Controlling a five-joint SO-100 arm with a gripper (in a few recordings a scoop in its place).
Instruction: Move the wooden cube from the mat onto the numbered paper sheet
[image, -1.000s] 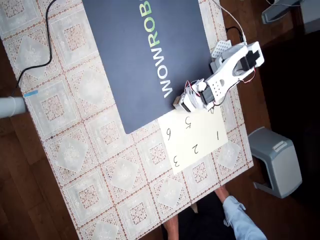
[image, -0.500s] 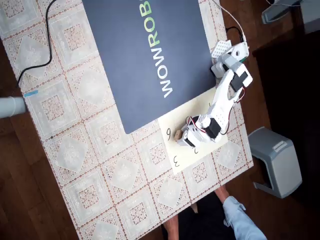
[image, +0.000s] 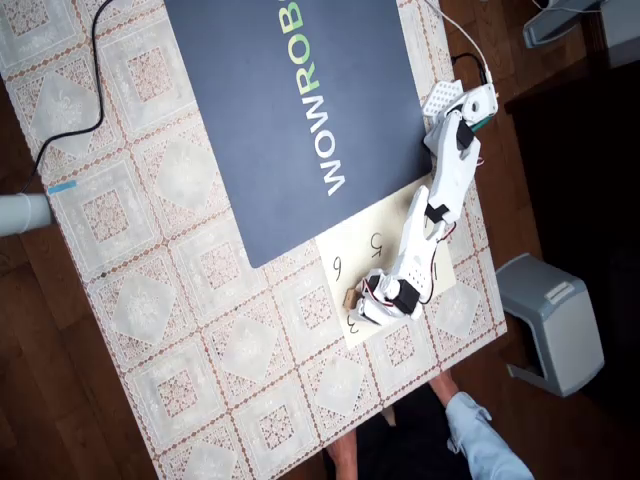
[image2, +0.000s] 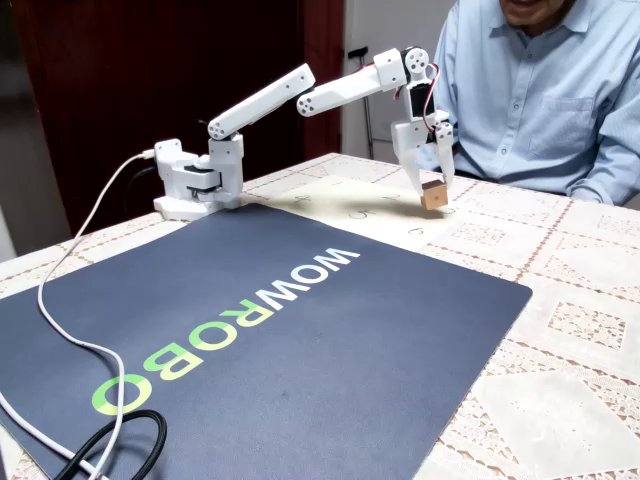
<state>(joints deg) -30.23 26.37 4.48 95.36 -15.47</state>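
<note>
My white gripper (image2: 431, 190) is shut on the wooden cube (image2: 433, 195), a small tan block held between the fingertips low over the numbered paper sheet (image2: 375, 222). Whether the cube touches the sheet I cannot tell. In the overhead view the arm reaches down across the numbered paper sheet (image: 355, 247), and the gripper (image: 356, 301) holds the cube (image: 351, 297) at the sheet's left edge, between the numerals 6 and 3. The dark navy mat (image: 300, 100) with WOWROBO lettering lies beside the sheet; in the fixed view the mat (image2: 300, 350) fills the foreground.
The arm's base (image2: 190, 185) stands at the mat's far corner, a white cable (image2: 60, 300) trailing from it. A person in a blue shirt (image2: 540, 90) sits close behind the sheet. A grey stool (image: 550, 320) stands beyond the table edge. A lace tablecloth (image: 180, 330) covers the table.
The arm has swung from the mat's edge out across the paper sheet, carrying the cube from near numeral 5 to the sheet's edge near numeral 3.
</note>
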